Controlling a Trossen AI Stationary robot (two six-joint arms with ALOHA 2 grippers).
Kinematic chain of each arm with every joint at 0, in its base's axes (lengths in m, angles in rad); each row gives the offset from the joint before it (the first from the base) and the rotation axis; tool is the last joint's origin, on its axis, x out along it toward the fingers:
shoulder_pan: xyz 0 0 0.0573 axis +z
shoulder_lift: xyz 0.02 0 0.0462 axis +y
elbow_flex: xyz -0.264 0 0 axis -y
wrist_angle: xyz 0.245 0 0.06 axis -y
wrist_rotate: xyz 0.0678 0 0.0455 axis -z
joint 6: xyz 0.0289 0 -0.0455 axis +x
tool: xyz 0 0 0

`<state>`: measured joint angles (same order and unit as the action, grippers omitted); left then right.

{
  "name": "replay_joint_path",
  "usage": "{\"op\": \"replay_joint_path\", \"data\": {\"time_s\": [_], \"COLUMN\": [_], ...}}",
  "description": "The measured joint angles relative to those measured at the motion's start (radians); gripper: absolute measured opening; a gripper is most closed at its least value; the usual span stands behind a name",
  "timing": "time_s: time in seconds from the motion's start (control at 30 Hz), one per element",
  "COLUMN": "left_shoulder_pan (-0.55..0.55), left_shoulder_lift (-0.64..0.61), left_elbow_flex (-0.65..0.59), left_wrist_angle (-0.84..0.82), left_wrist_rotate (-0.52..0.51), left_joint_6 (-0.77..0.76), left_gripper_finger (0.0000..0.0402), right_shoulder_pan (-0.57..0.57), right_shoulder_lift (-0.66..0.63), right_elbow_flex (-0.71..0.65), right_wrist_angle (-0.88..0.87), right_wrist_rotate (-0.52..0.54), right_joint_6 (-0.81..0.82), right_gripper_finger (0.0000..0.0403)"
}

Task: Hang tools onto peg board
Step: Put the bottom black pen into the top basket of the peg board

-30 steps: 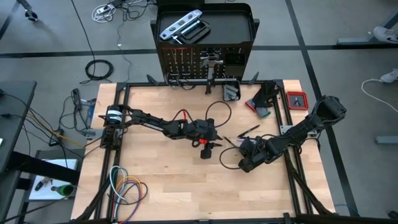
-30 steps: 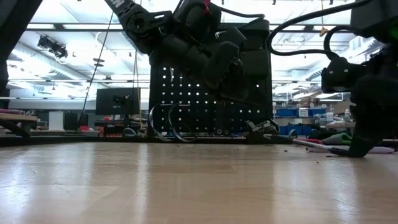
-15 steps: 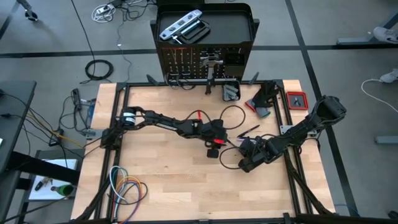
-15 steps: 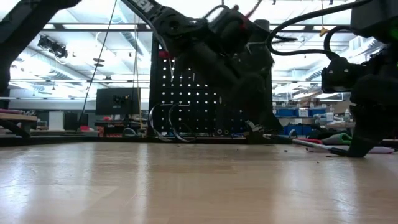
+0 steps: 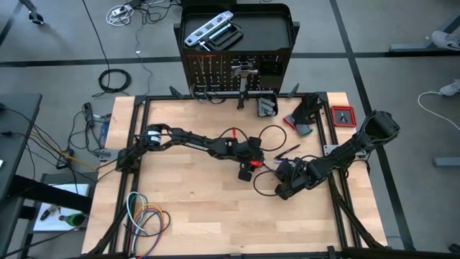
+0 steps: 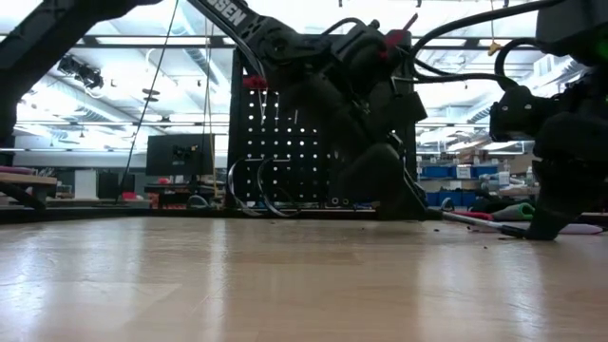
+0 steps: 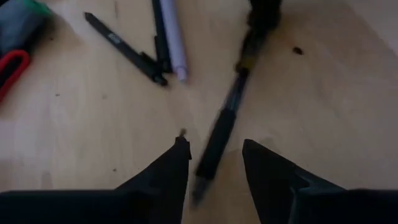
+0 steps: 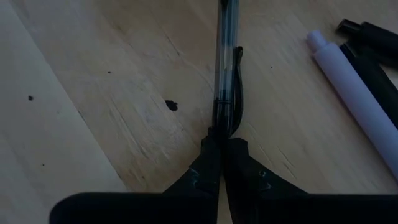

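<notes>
I have two grippers. My right gripper (image 8: pixel 221 158) is pinched shut on one end of a thin dark pen (image 8: pixel 225 68) that slants up off the worktop (image 5: pixel 194 223), a little right of the middle. My left gripper (image 7: pixel 214 163) hangs low over the other end of that same pen, with its fingers (image 7: pixel 171 171) partly apart, one on each side. It holds nothing yet.

The peg board (image 5: pixel 215 75) stands up past the far edge of the worktop. Some tools (image 5: pixel 244 79) already hang on it, and a silver level (image 5: pixel 208 30) lies in the tray on top.

I think the next job is to pass the pen from one gripper to the other. That could go wrong. The pen is thin and smooth, so it may roll or slip out if I close off to one side. If my right gripper lets go too soon, the pen will drop back on the wood.

Just beside it lie a pale lilac pen and two black pens (image 7: pixel 121 48). I could bump them. A black cable (image 5: pixel 267 131) loops over my left arm. Near the far right corner are grey work gloves with red and green cuffs.
</notes>
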<state>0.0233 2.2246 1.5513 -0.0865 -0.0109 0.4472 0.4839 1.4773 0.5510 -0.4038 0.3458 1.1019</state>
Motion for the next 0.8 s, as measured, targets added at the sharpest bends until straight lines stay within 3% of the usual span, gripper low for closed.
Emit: {"op": "replay_joint_path", "data": {"time_s": [0.27,0.47,0.63,0.8], "left_shoulder_pan": [0.008,-0.033,-0.045,-0.045], "left_shoulder_lift": [0.042,0.047,0.045,0.045], "left_elbow_flex": [0.001,0.000,0.034,0.057], "left_wrist_angle": [0.011,0.022,-0.031,-0.076], "left_wrist_rotate": [-0.029,-0.155,-0.175,-0.186], "left_joint_6": [0.000,0.070,0.076,0.035], "left_gripper_finger": [0.0145,0.0025,0.0022,0.0021], "right_shoulder_pan": [0.000,-0.001,-0.002,0.002], "right_shoulder_lift": [0.000,0.000,-0.014,-0.087], "right_elbow_flex": [0.000,0.000,0.022,0.160], "right_wrist_angle": [0.013,0.014,-0.029,-0.187], "right_wrist_rotate": [0.006,0.008,0.005,0.019], "right_joint_6": [-0.003,-0.005,0.013,-0.020], "right_gripper_finger": [0.0025,0.0029,0.0049,0.0103]}}
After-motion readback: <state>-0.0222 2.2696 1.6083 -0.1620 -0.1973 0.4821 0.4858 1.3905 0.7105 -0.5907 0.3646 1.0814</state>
